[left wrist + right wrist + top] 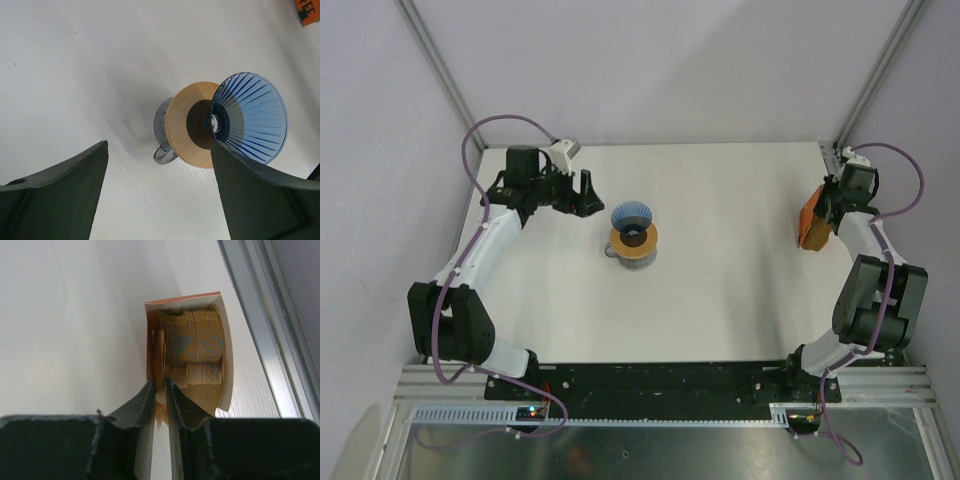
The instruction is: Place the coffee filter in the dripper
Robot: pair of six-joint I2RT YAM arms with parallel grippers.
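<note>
My right gripper (pixel 160 386) is nearly closed, its fingers around but not yet pinching the edge of a tan filter (pixel 160 399) at the left wall of the orange box (pixel 226 340), at the table's (pixel 720 300) right edge. My left gripper (pixel 588 195) is spread wide and empty, just beside the dripper (pixel 252 117), which sits on the disc (pixel 187 125) over the jug (pixel 161 125).
</note>
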